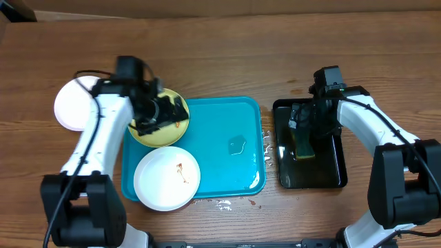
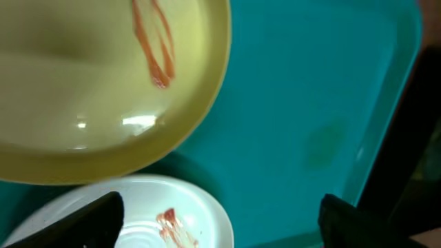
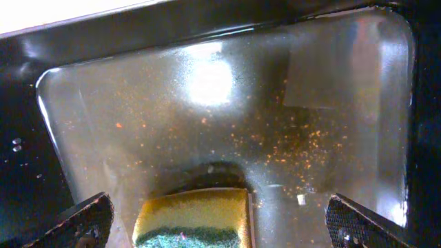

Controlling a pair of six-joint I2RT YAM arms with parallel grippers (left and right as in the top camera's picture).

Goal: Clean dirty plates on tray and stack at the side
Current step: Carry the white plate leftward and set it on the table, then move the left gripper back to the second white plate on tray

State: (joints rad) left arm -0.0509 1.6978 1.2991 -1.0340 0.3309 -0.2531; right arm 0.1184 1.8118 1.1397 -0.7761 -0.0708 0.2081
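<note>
Left claw (image 2: 219, 219) wide above yellow plate (image 2: 83, 89) edge; right claw (image 3: 222, 222) wide, perhaps over sponge (image 3: 191, 215).

The tray (image 1: 227, 117) lies mid-table (image 1: 207, 48). On its left end sit the far plate (image 1: 158, 140), overlapping the rim, and the near plate (image 1: 165, 180). The third plate (image 1: 69, 110) lies on the table left of the tray. The smaller tray (image 1: 325, 172) lies to the right, with a sponge (image 1: 305, 150) in it.

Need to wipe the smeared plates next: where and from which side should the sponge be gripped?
Grip the sponge across its narrow width, straight from above: it lies flat in the black tray, with the open right hand straddling it.
</note>
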